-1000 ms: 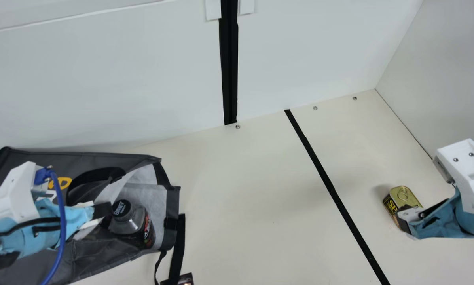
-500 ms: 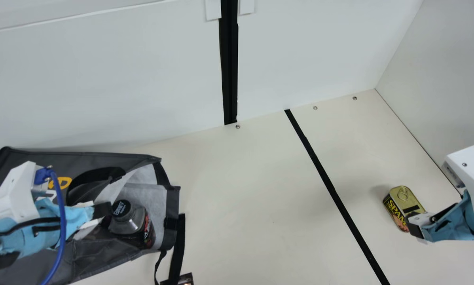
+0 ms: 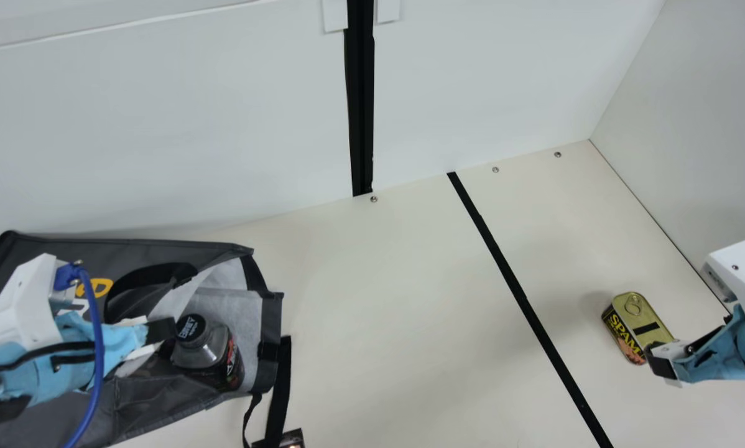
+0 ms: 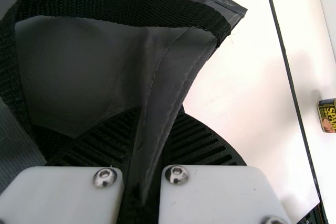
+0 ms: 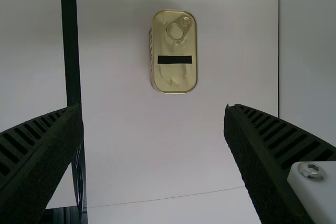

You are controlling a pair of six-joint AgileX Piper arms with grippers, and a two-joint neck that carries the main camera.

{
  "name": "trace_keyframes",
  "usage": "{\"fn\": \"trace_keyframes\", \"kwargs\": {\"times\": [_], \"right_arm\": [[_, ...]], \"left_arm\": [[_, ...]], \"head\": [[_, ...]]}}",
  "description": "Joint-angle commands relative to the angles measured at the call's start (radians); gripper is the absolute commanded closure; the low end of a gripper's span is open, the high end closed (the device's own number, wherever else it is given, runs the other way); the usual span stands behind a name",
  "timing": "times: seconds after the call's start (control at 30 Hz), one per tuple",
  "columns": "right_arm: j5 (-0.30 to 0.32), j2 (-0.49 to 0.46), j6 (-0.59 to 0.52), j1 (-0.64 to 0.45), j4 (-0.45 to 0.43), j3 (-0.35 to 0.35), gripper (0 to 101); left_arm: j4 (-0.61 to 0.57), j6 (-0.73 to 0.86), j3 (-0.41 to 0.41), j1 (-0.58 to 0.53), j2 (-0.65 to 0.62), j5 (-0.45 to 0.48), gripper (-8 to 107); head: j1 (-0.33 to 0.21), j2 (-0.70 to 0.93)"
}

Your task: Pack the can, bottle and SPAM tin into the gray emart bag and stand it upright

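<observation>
Shifting toward the right edge of the desk point(image 3: 410, 298), my right gripper point(image 5: 153, 109) gapes; left gripper point(image 4: 160, 124) clamps bag point(image 3: 180, 250); bottle point(image 3: 201, 351) in, SPAM tin point(image 3: 633, 320) remains.

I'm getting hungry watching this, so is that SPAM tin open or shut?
The SPAM tin is shut: its gold lid covers the whole top, ring pull lying flat.

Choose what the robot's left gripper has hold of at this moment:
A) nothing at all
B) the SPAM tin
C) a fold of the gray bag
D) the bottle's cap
C: the left wrist view shows a fold of the gray bag running down between the two black ribbed fingers of the left gripper.
</observation>
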Motion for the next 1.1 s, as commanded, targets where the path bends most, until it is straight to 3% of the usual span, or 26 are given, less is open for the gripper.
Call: {"fn": "trace_keyframes", "kwargs": {"times": [0.0,0.6,1.07], "right_arm": [[-0.005,0.011,-0.005,-0.003,-0.003,0.004,6],[-0.107,0.167,-0.018,0.03,-0.022,0.013,6],[-0.203,0.308,0.033,0.083,-0.035,-0.004,6]], "left_arm": [[0.0,0.0,0.0,0.0,0.0,0.0,107],[0.0,0.0,0.0,0.0,0.0,0.0,107],[0.0,0.0,0.0,0.0,0.0,0.0,107]], "head": [[-0.023,-0.001],[-0.023,-0.001],[-0.023,-0.001]]}}
